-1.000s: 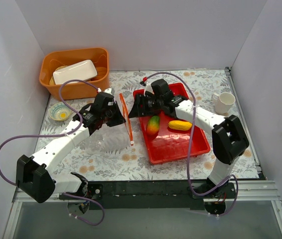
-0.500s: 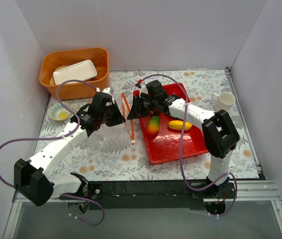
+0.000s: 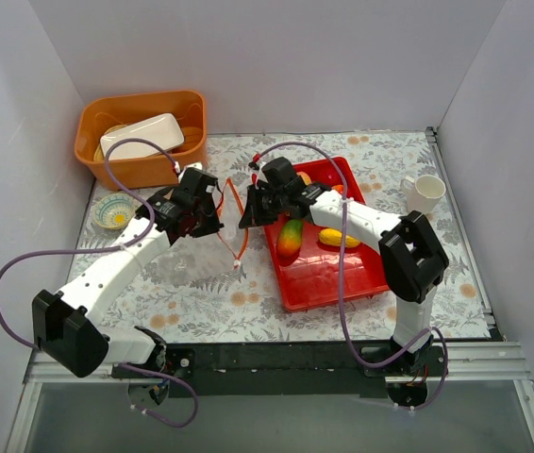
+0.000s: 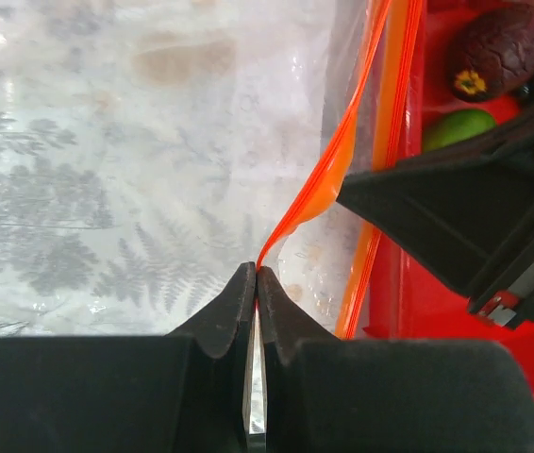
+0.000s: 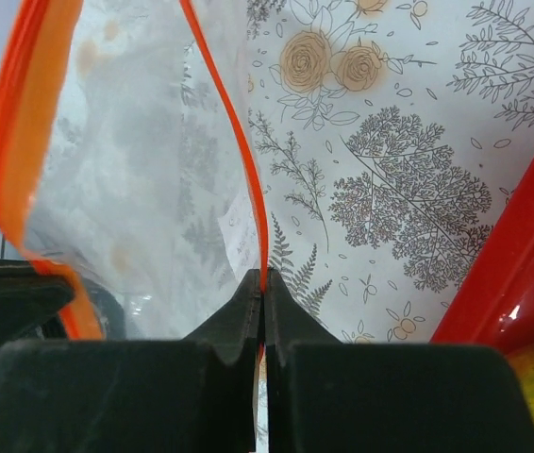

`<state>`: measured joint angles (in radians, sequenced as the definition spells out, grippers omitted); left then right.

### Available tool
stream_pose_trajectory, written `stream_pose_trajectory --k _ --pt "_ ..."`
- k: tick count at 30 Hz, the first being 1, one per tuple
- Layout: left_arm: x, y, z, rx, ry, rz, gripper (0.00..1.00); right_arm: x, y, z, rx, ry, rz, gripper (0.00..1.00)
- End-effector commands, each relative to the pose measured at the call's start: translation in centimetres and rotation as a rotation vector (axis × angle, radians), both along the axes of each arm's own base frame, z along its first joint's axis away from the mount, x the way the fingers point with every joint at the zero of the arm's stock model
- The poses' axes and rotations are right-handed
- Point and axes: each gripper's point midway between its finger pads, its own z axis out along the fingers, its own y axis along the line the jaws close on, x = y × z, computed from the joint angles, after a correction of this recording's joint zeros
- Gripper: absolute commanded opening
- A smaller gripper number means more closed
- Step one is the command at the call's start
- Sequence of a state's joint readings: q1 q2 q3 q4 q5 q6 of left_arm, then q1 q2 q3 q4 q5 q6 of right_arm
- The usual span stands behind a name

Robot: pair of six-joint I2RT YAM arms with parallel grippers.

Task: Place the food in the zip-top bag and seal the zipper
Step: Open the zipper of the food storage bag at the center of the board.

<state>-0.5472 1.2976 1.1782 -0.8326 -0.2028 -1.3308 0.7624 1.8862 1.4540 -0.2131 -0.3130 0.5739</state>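
The clear zip-top bag (image 3: 184, 257) lies left of the red tray (image 3: 342, 283), its mouth raised. My left gripper (image 3: 216, 219) is shut on one lip of the orange zipper (image 3: 237, 209). My right gripper (image 3: 247, 213) is shut on the other lip, and the mouth gapes between them. In the left wrist view the left gripper (image 4: 257, 275) pinches the zipper (image 4: 328, 170). In the right wrist view the right gripper (image 5: 263, 277) pinches the zipper (image 5: 241, 142) beside the bag (image 5: 125, 160). A green-orange mango (image 3: 290, 236) and a yellow piece (image 3: 341, 238) lie in the tray. A dark red ball (image 4: 498, 45) lies there too.
An orange basin (image 3: 141, 137) holding a white dish stands at the back left. A small patterned bowl (image 3: 114, 212) sits near it. A white mug (image 3: 425, 193) stands right of the tray. The tray's red wall (image 5: 522, 245) is close beside my right gripper.
My right gripper has moved slightly left and down at the bag's mouth and shut on the zipper's lip. The left arm shifted slightly back with its lip.
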Motion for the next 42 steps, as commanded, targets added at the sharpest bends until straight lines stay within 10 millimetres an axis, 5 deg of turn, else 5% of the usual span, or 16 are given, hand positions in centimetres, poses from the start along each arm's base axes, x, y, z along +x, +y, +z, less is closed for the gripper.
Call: stream_pose_trajectory --k 1,13,16,18,26,34,42 --pt "0.1 2.9 2.2 0.127 -0.039 0.067 0.00 0.5 0.6 1.2 -0.041 -0.057 -0.073 0.01" --pt "0.3 5.9 3.8 0.311 -0.016 0.122 0.00 0.4 0.9 1.6 -0.075 -0.085 -0.236 0.01" --pt "0.1 5.4 4.4 0.290 -0.009 0.086 0.07 0.6 1.1 1.8 -0.065 -0.091 -0.241 0.01" --pt "-0.1 4.6 4.6 0.251 -0.008 0.053 0.26 0.5 1.6 2.0 -0.048 -0.087 -0.225 0.01" --pt "0.4 0.2 4.0 0.021 -0.055 -0.035 0.48 -1.1 3.4 3.3 0.043 -0.057 -0.109 0.01" --pt "-0.3 -2.7 3.7 -0.138 -0.072 -0.126 0.57 -1.3 3.4 3.7 0.063 -0.064 -0.095 0.01" --pt "0.0 -1.9 2.0 -0.117 -0.083 -0.070 0.55 -1.3 3.4 4.0 0.062 -0.074 -0.091 0.01"
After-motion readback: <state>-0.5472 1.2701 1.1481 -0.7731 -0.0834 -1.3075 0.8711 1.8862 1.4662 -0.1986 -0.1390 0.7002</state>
